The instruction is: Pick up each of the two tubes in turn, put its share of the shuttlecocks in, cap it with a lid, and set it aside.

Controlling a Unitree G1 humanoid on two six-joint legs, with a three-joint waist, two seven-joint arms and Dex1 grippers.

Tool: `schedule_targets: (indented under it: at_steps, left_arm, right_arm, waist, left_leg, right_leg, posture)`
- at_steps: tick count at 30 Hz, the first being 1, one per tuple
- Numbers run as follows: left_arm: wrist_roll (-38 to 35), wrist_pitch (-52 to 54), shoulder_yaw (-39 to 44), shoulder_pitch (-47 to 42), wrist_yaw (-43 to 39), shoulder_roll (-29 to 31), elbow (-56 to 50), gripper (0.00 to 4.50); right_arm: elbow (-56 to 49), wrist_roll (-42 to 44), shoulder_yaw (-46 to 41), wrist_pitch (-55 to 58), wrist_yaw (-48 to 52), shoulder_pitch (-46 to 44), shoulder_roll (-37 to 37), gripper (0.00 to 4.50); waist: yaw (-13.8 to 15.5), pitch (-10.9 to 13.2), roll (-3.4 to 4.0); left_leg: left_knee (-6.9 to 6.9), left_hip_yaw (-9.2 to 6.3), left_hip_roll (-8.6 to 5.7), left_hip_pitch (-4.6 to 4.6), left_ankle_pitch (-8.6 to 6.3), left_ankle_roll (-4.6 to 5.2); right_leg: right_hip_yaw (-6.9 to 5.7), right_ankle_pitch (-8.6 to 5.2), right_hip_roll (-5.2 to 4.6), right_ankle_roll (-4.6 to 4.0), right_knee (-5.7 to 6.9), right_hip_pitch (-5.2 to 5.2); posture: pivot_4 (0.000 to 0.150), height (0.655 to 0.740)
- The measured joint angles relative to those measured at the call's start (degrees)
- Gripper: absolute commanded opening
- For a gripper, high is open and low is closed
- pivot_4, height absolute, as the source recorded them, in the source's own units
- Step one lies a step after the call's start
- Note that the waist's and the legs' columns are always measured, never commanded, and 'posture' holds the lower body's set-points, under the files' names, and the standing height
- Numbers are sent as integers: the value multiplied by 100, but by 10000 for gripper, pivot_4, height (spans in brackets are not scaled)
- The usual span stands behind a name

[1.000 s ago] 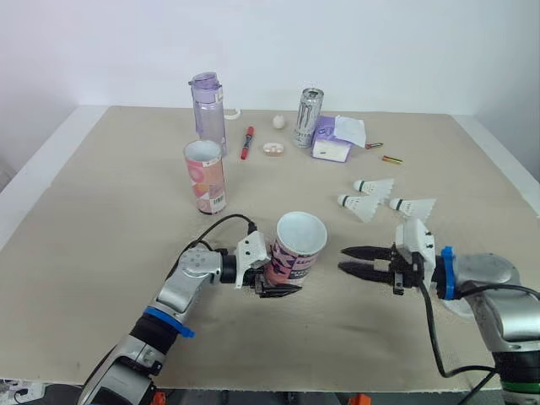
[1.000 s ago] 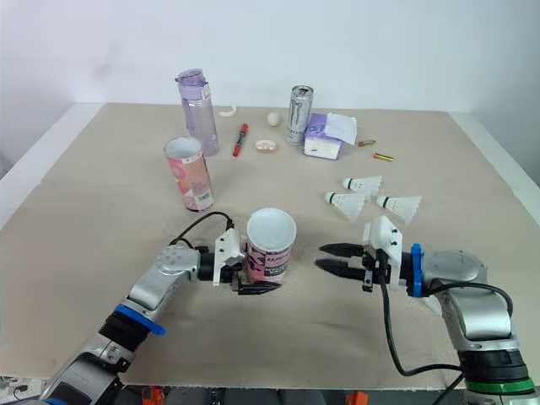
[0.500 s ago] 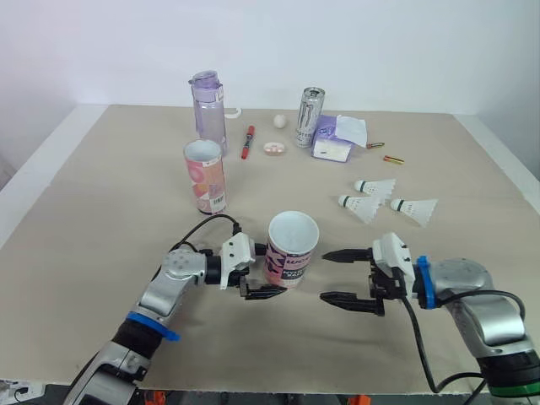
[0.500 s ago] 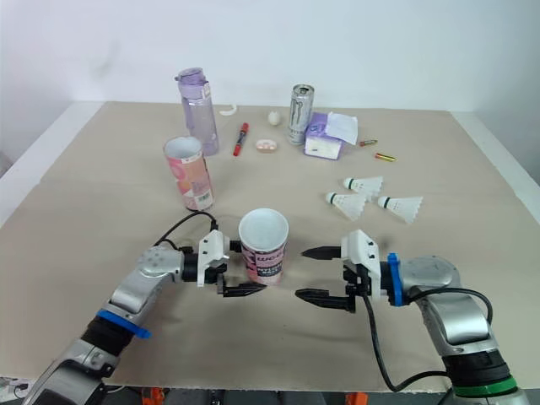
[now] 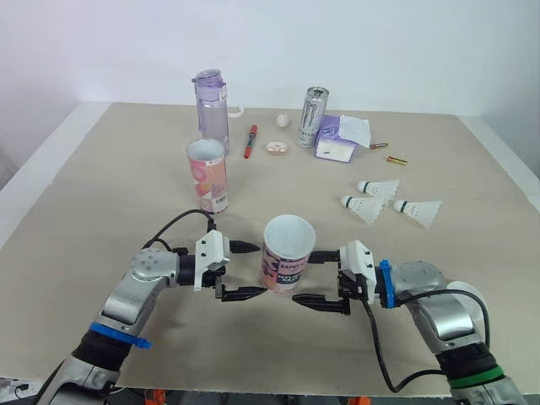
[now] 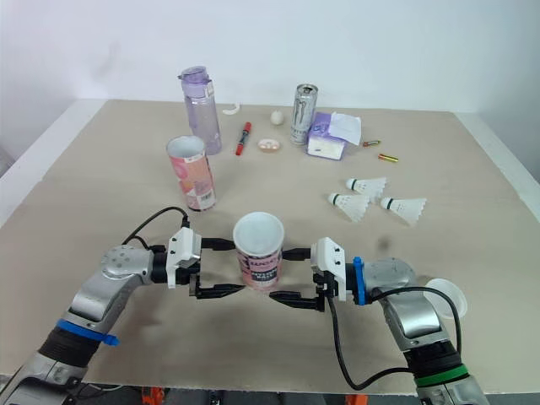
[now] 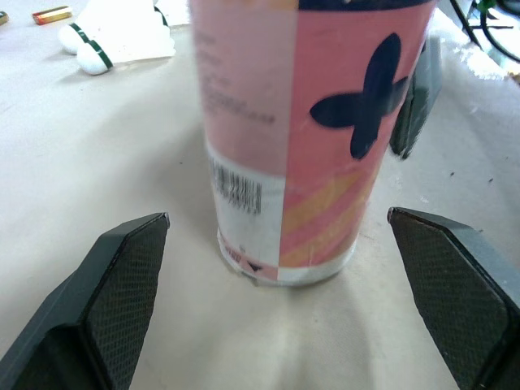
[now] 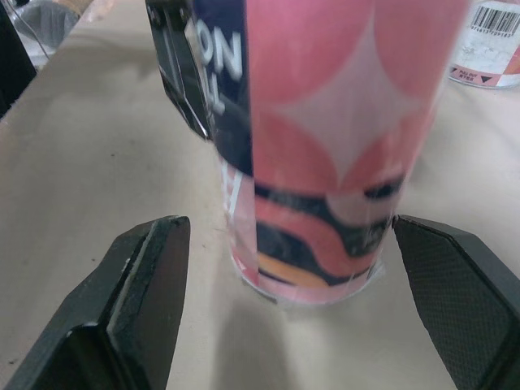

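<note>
1. You have two tubes. One tube stands capped on the table directly between your two grippers. The second tube stands upright well beyond the left gripper, on its far side.
2. You have three shuttlecocks. All lie on the table in a loose cluster beyond the right gripper, far from the near tube: one, a second just beside it, and a third further out.
3. I count one loose white lid, lying just outside your right forearm, behind that gripper.
4. Left gripper: spread wide and holding nothing. In its wrist view both fingers stand apart from the near tube, which sits in the gap with bare table on each side.
5. Right gripper: also spread wide and empty. Its fingers flank the same tube from the opposite side with clear space to each.
6. The two grippers point at each other across the tube. Their fingertips lie near its wall, and I cannot tell whether any tip touches it.
7. Both forearms lie low over the table. The left comes in from your left with the elbow bent, and the right comes in from your right.
8. Well beyond both grippers, at the table's far side, stand a clear bottle and a can, with a red marker between them.
</note>
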Motion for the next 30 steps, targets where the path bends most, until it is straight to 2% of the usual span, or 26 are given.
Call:
schedule_targets:
  at_steps: [14,30]
  left_arm:
    - [-242,214,83,415,-91,328,-407,45000]
    - [-281,-185,249,778,73,183,-453,45000]
  right_arm:
    - [446,-169,284,-293,-124,-304,480,42707]
    - [756,-279,517,-302,-257,-541,937,42707]
  waist:
    - [-5,0,0]
    - [-4,0,0]
  left_leg:
    - [3,2,3,8,0,0]
    - [5,8,9,15,1,-2]
  right_leg:
    - [0,-3,2,-7,15,0]
    - [-1,5,4,-15,19,1]
  posture:
    - [1500,7400]
    - [1500,7400]
